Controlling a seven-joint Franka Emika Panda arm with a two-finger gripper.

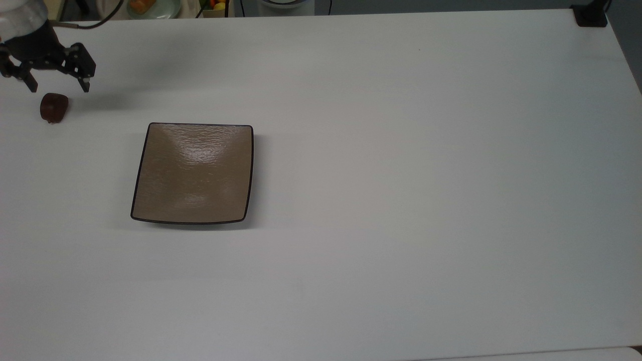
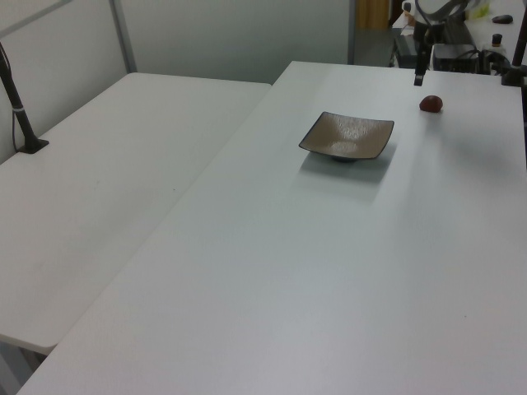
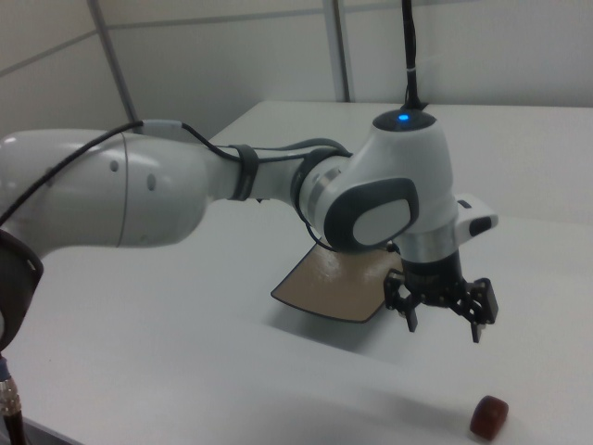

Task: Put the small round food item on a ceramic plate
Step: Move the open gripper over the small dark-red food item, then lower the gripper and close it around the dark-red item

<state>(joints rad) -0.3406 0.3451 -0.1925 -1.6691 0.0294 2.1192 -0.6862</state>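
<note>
The small round food item [image 1: 53, 107], a dark reddish-brown lump, lies on the white table near the top view's left edge. It also shows in the left view [image 2: 431, 103] and the right view [image 3: 488, 416]. The square tan ceramic plate [image 1: 193, 173] with a dark rim sits bare to the item's right in the top view, and is seen again as the plate [image 2: 347, 136] and the plate [image 3: 338, 283]. My gripper [image 1: 59, 86] hangs open well above the table, near the food item, fingers spread wide. In the right view the gripper [image 3: 444, 324] is still clear of the item and holds nothing.
A pale green dish [image 1: 153, 7] with an orange food piece sits beyond the table's far edge. A black clamp [image 1: 591, 15] stands at the top view's top right corner. In the left view a second table [image 2: 115, 164] with a black post [image 2: 23, 123] adjoins.
</note>
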